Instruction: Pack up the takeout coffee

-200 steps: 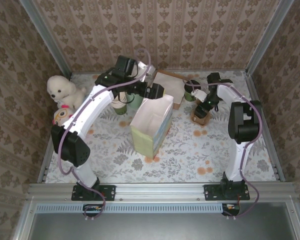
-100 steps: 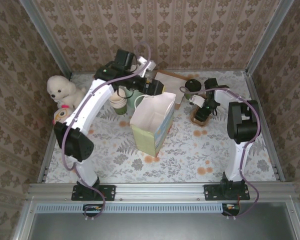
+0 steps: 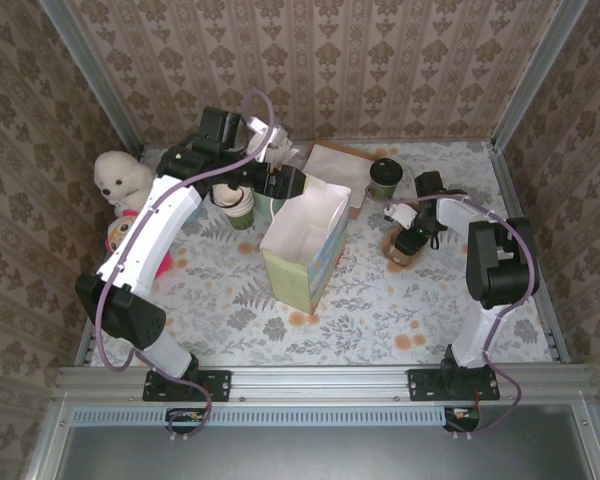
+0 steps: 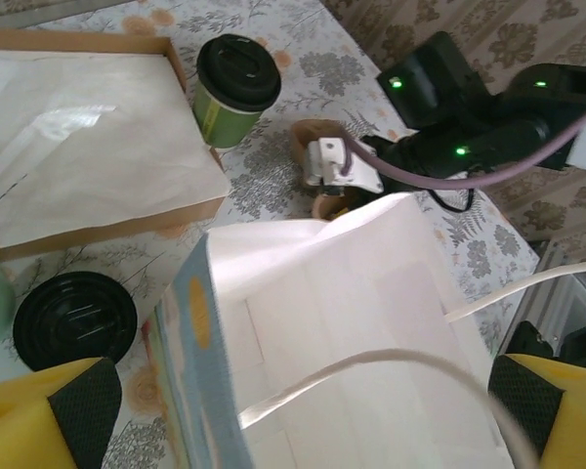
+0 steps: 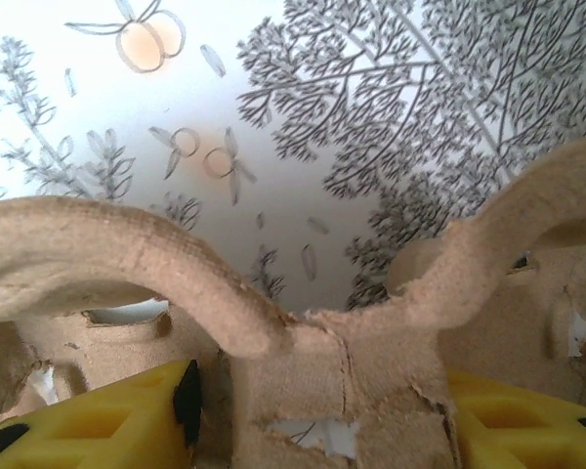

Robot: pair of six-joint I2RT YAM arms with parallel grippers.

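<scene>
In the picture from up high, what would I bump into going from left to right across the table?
white plush dog → stack of green cups → paper bag → lidded coffee cup

Bag (image 3: 305, 250) stands mid-table (image 3: 380, 310), mouth up. Behind it, near the far edge, I log a flat box (image 3: 332, 168) with a paper sheet (image 4: 78, 127) lying in it. Takeout coffee (image 3: 385, 178) upright just beside the box's right end. Cup carrier (image 3: 400, 245) before the coffee, right of the bag. Cup stack (image 3: 242, 205) left of the bag's far end. Loose lid (image 4: 73, 319) flat on the table between box and bag. At the left edge, plush dog (image 3: 120, 178) behind a smaller toy (image 3: 125, 232).
</scene>
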